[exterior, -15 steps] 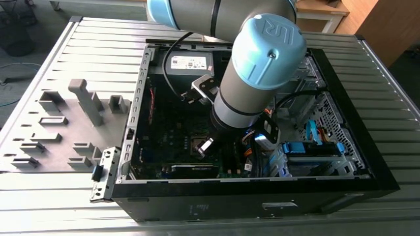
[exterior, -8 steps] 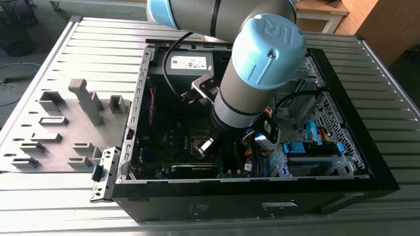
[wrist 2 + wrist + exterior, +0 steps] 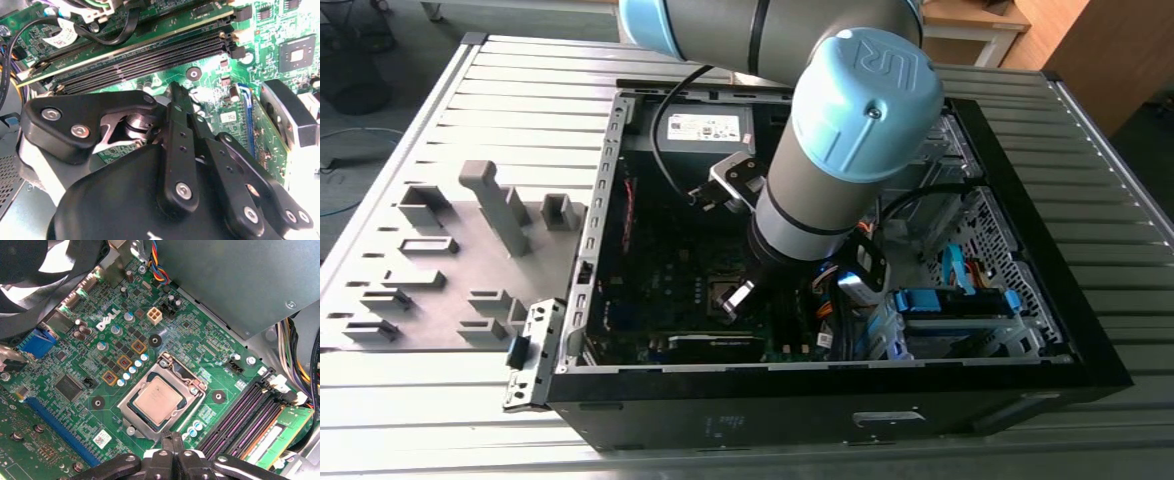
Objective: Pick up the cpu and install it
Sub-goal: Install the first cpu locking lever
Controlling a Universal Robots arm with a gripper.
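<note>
Pincer (image 3: 172, 441) first: in the first wrist view its two black fingers are pressed together, tip against tip, and I see nothing pinched between them. It hangs just beside the near edge of the socket (image 3: 131, 409), low over the board (image 3: 210, 372).

And there is the cpu (image 3: 159, 400), lying flat in that socket with its plain metal top up and the metal frame open around it. It looks square to the frame, though I cannot tell from here whether it is fully seated.

Just beside the socket run the dark memory slots (image 3: 240, 415), and a big grey box (image 3: 240, 280) hangs over the board's far side.

In the exterior view the arm (image 3: 847, 130) reaches deep into the open case (image 3: 854, 400), which lies on a slatted table (image 3: 454, 420), with grey holders (image 3: 494, 200) on that view's left.

Risks, as I judge them: if the chip sits a shade crooked, any push from those closed tips could bend socket pins. The tips are also close to the frame, so a small sideways drift could knock it or nudge the chip. Cables (image 3: 660, 130) run close to the wrist and could snag.

As for writing, there is white lettering on the board, a small white sticker (image 3: 101, 439) and a white label (image 3: 704, 127) on the grey box, all of which I leave unread.
</note>
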